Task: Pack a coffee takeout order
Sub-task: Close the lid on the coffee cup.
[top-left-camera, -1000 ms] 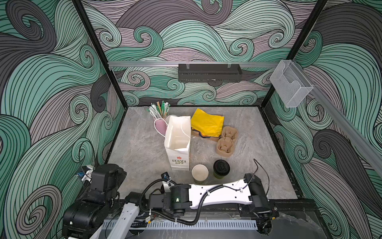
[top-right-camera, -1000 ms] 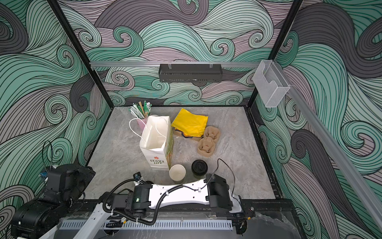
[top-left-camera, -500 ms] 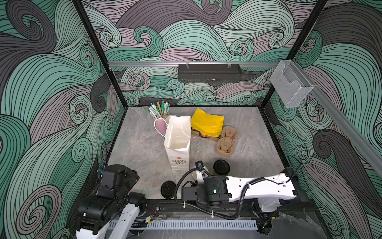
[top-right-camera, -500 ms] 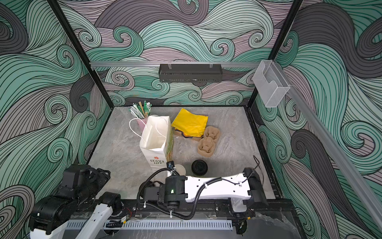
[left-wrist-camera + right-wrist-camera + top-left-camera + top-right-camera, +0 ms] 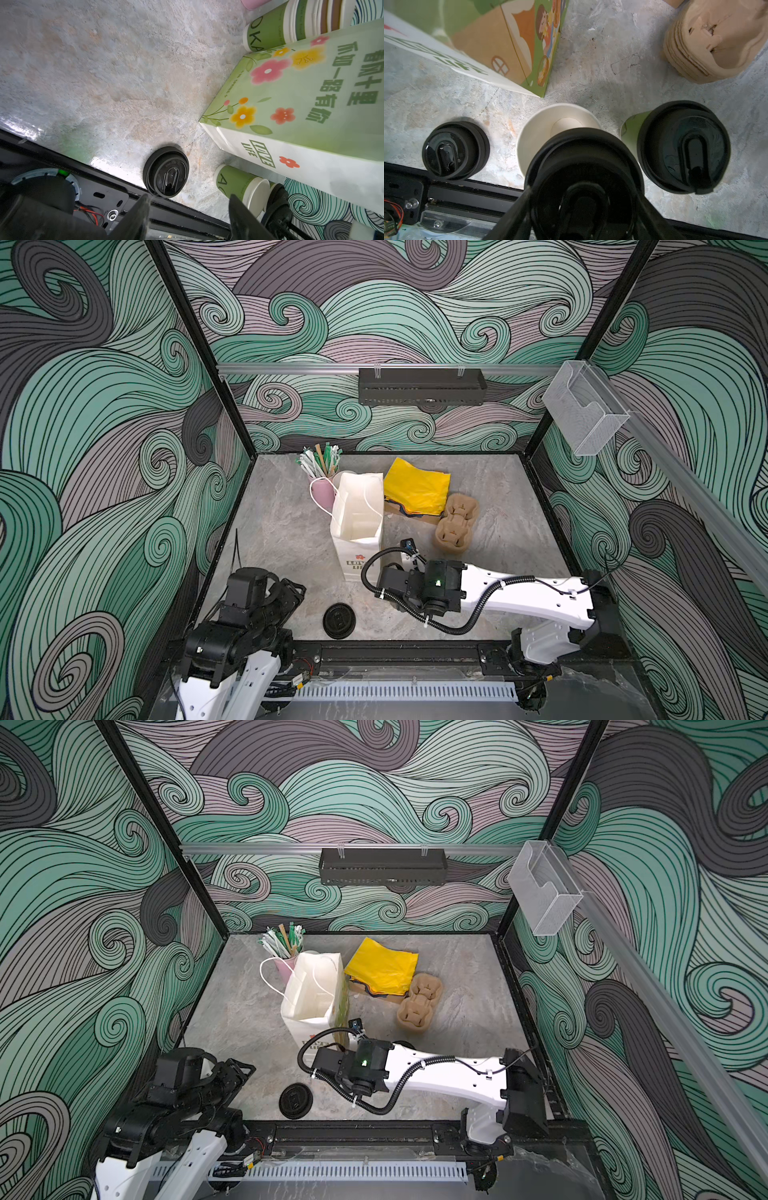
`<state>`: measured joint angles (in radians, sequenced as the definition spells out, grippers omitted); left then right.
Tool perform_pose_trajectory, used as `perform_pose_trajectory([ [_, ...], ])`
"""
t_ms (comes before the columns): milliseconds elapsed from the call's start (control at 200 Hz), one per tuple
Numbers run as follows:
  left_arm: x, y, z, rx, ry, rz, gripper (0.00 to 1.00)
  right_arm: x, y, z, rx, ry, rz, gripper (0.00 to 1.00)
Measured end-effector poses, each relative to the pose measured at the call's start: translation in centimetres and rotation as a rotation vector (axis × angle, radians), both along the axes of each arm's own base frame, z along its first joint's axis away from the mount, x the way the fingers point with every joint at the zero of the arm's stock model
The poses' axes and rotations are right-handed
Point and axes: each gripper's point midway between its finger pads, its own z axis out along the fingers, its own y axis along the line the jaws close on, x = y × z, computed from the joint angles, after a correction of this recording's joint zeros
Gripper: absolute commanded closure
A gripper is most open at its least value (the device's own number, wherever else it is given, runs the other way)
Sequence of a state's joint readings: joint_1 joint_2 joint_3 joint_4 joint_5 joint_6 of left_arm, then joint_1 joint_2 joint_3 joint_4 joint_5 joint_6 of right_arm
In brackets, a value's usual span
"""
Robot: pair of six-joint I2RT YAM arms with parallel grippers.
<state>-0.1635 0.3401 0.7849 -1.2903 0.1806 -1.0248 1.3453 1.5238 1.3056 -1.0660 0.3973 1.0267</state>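
In the right wrist view my right gripper [image 5: 583, 187] is shut on a black lid [image 5: 581, 158], held just above an open olive-green cup [image 5: 556, 128] with a cream inside. Beside it stands a second cup with a lid on [image 5: 683, 145]. A short stack of spare lids [image 5: 454, 149] lies near the table's front edge, also in both top views [image 5: 339, 620] [image 5: 294, 1100]. My left gripper [image 5: 189, 205] is open and holds nothing, hovering over the front edge close to that lid stack [image 5: 166, 172]. Yellow napkins [image 5: 415, 487] lie at the back.
A white paper bag [image 5: 357, 522] stands open mid-table, right behind the open cup. Stacked brown cup carriers [image 5: 455, 522] sit to its right. A pink cup of straws [image 5: 322, 493] and a stack of green cups [image 5: 291, 22] stand behind the bag. A black rail borders the front.
My right arm swung from the lid stack rightward, carrying one lid to above the open cup. My left arm moved inward toward the table's middle and lower.
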Motion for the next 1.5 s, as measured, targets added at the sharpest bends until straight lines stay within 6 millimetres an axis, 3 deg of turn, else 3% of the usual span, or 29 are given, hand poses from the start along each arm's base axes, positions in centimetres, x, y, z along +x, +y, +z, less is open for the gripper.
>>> perform_pose_trajectory([
  [495,0.0,-0.6,-1.3,-0.035,0.028,-0.006,0.36,0.8,1.9,-1.6,0.051,0.028,0.044,0.33],
  [1501,0.1,-0.8,-1.3,-0.036,0.025,-0.019,0.36,2.0,1.8,-2.5,0.045,0.033,0.03,0.32],
])
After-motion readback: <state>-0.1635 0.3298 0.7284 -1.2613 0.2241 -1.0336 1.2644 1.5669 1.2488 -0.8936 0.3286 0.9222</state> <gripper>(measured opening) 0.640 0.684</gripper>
